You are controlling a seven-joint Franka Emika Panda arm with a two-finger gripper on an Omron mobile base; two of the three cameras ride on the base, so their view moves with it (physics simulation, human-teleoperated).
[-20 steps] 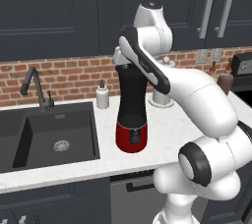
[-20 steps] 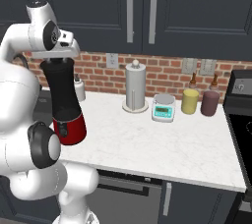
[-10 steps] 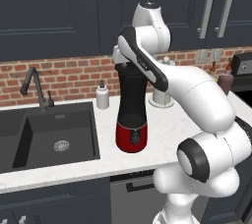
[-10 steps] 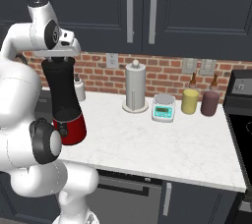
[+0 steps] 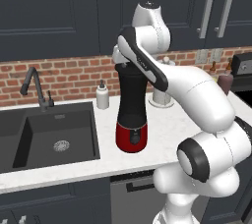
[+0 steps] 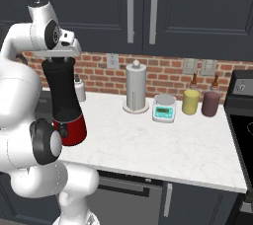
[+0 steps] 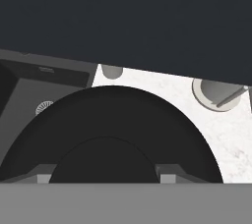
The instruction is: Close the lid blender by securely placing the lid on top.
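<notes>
The blender (image 5: 131,112) stands on the white counter beside the sink, a tall black jar on a glossy red base (image 6: 73,130). My gripper (image 5: 123,62) hangs straight down onto the top of the jar (image 6: 60,78). In the hand view the round black lid (image 7: 115,115) spreads out below the hand. Its raised centre knob (image 7: 104,161) sits between my fingertips (image 7: 44,176), and the gripper (image 7: 106,178) is shut on it. The lid lies level with the jar's mouth; whether it is fully seated I cannot tell.
A dark sink (image 5: 54,129) with a black faucet (image 5: 34,88) lies left of the blender, with a white soap bottle (image 5: 102,95) behind. To the right stand a paper-towel roll (image 6: 136,87), a small scale (image 6: 164,108), two jars (image 6: 190,101) and the stove edge (image 6: 242,120).
</notes>
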